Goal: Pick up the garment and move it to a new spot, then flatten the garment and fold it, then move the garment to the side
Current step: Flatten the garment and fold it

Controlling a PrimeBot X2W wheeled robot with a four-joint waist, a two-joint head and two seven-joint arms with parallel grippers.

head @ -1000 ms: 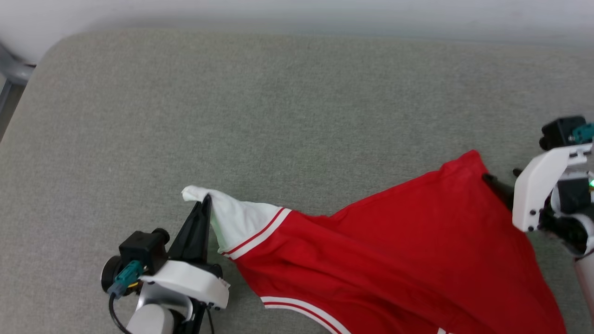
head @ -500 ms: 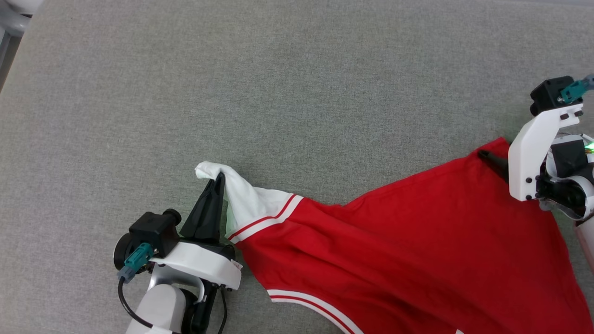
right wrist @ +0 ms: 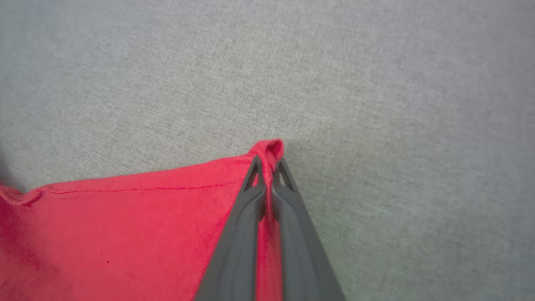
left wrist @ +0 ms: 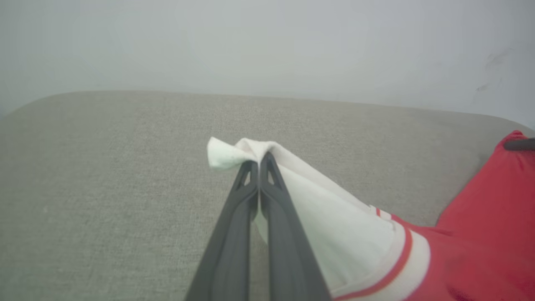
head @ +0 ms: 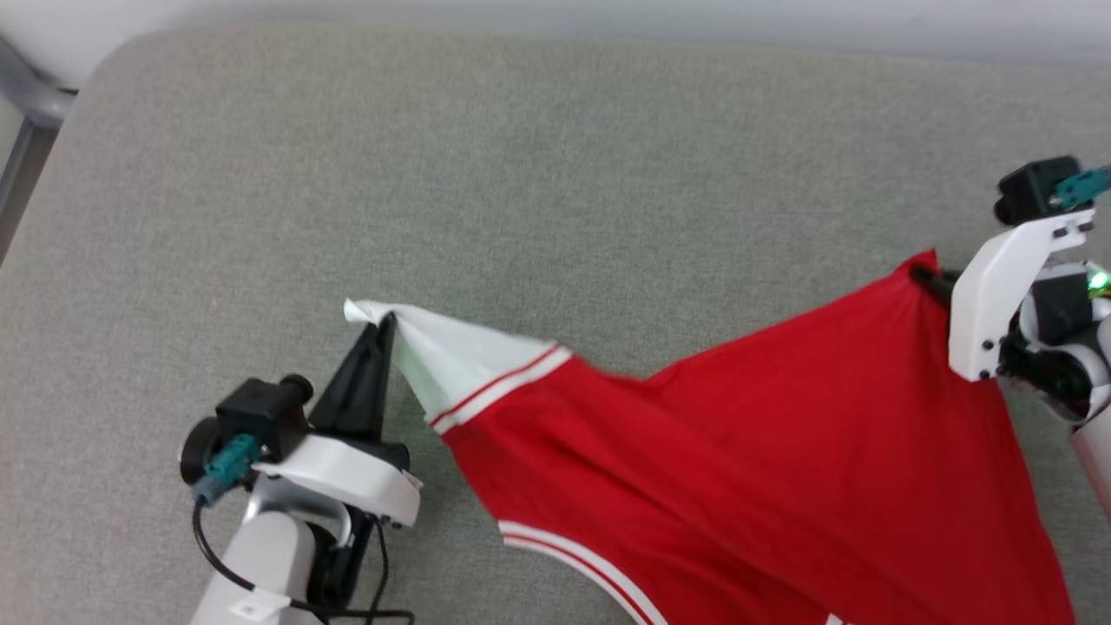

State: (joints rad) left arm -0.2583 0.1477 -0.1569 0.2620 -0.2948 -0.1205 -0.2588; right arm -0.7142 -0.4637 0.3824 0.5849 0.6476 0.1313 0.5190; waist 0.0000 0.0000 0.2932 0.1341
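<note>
Garment (head: 738, 469) sits in the lower right of the head frame. Its red body is spread diagonally over the grey upholstered surface (head: 555, 174) and runs off the bottom edge. You have both grippers clamped on it.

Left gripper (head: 386, 319), lower left of frame, pinches the tip of the white sleeve (head: 451, 356). In the left wrist view its fingers (left wrist: 234, 234) meet, with white fabric bunched over the tips.

Right gripper (head: 924, 278), at the right edge of frame, is clenched on the red corner at the garment's upper right. The right wrist view shows a small red fold poking past the closed tips and a hem seam running off to the left.

Fabric between the two grips looks stretched, with diagonal creases from the sleeve's stripe trim (head: 499, 386) toward lower right. Pale wall (head: 555, 17) runs along the top of frame.
</note>
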